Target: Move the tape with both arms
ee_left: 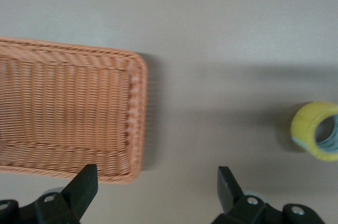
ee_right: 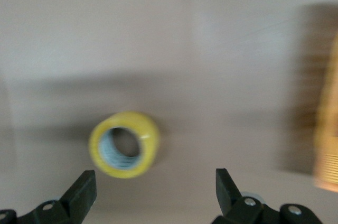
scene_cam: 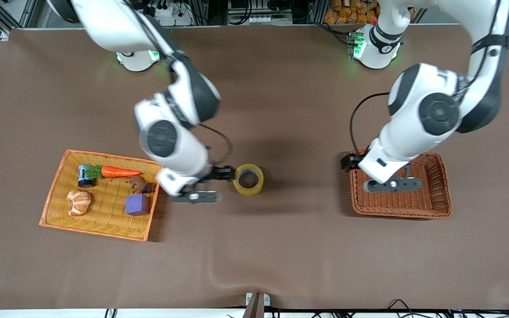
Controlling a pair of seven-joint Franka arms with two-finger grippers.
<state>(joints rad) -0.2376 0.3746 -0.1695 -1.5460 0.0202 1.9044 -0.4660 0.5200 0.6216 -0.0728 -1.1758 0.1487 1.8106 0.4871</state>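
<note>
The yellow tape [scene_cam: 249, 179] lies flat on the brown table between the two baskets, close to the orange tray [scene_cam: 60, 212]. My right gripper [scene_cam: 195, 197] hovers open and empty over the table between the tray's edge and the tape. In the right wrist view the tape [ee_right: 124, 145] sits ahead of the spread fingers [ee_right: 82, 192], off to one side of the right gripper [ee_right: 153, 192]. My left gripper [scene_cam: 393, 184] is open and empty over the brown wicker basket [scene_cam: 431, 207]. The left wrist view shows that gripper [ee_left: 157, 187], the basket's corner [ee_left: 68, 113] and the tape [ee_left: 317, 130] farther off.
The orange tray holds a carrot toy [scene_cam: 117, 172], a croissant toy [scene_cam: 79, 202], a purple cube [scene_cam: 137, 204], a small can [scene_cam: 85, 175] and a brown piece [scene_cam: 141, 184]. The brown wicker basket shows nothing inside. The table's front edge has a wrinkle in the cloth [scene_cam: 219, 269].
</note>
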